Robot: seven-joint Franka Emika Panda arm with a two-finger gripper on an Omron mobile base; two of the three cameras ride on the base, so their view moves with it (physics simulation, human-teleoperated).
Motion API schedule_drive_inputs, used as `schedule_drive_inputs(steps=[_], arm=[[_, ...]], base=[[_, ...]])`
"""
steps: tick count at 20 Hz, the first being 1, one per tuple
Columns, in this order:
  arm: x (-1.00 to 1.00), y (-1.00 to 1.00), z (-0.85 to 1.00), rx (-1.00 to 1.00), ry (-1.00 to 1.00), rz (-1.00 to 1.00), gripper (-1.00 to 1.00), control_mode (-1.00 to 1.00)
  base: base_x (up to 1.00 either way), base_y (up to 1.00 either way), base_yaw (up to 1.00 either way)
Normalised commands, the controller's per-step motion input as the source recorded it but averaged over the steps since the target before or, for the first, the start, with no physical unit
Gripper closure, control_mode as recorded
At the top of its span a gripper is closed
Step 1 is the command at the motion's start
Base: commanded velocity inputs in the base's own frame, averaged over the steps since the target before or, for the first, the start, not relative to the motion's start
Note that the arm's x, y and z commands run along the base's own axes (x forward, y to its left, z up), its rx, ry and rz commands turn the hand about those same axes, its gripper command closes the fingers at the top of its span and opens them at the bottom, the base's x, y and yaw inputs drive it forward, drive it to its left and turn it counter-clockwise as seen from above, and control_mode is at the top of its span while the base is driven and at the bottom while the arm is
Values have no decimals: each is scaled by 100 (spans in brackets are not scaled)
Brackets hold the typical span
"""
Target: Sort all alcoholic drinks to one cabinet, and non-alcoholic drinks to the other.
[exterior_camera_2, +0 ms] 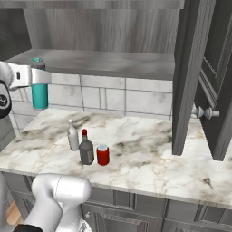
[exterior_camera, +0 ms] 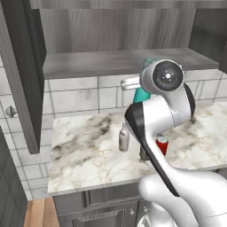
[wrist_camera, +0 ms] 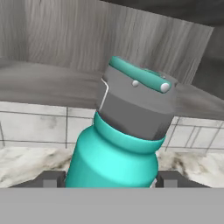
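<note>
My gripper (exterior_camera_2: 39, 77) is shut on the teal bottle (exterior_camera_2: 40, 93), held in the air above the counter's left end, its cap level with the shelf (exterior_camera_2: 108, 62) of the open cabinet. In the hand view the bottle (wrist_camera: 116, 148) leans between the fingertips (wrist_camera: 52, 178). The arm hides most of the bottle (exterior_camera: 141, 94) in the left base view. On the counter a pale slim bottle (exterior_camera_2: 73, 136), a dark red-capped bottle (exterior_camera_2: 86, 149) and a red can (exterior_camera_2: 103, 155) stand close together. From the left I see the pale bottle (exterior_camera: 124, 137) and the can (exterior_camera: 162, 144).
The marble counter (exterior_camera_2: 154, 158) has a tiled wall behind it. Two open cabinet doors (exterior_camera_2: 188, 77) with knobs jut out on the right, another door (exterior_camera: 20, 75) on the left. Drawers (exterior_camera: 93, 208) sit below the counter.
</note>
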Motion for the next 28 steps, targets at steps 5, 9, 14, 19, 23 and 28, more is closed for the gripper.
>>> schedule_drive_inputs(steps=[5,9,14,19,23,28], arm=[[7,13,37,0,0,12,100,-100],[9,18,25,0,-1,11,100,-100],[10,15,12,0,-12,7,100,-100],[26,14,11,0,-17,2,100,-100],[31,10,12,0,-12,0,100,-100],[35,11,14,0,-1,0,100,-100]], base=[[0,0,0],[0,0,0],[0,0,0],[0,0,0],[0,0,0],[0,0,0]])
